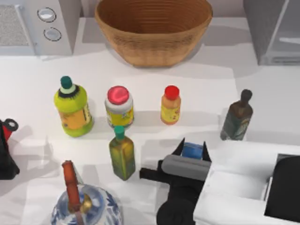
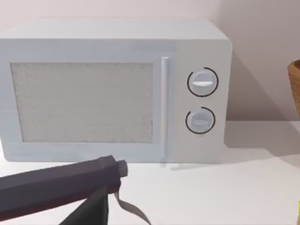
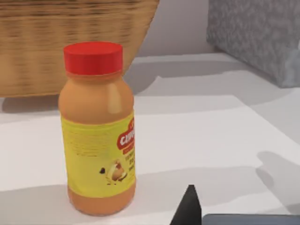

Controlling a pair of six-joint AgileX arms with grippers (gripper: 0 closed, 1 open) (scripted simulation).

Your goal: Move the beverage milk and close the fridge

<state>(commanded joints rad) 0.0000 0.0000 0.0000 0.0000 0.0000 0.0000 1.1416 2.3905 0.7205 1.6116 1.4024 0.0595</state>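
- Overhead, our right end effector [image 1: 192, 151] sits low on the counter [image 1: 262, 98], fingers pinching the beverage milk [image 1: 192, 150] between them.
- Our left end effector [image 1: 5, 140] is parked at the left edge; we cannot tell its fingers.
- Five bottles stand here; the right wrist view adds the orange bottle [image 3: 99, 129] label.
- At top right, one fridge [image 1: 274, 30]; opposite, one white appliance [image 2: 112, 89] with two dials.
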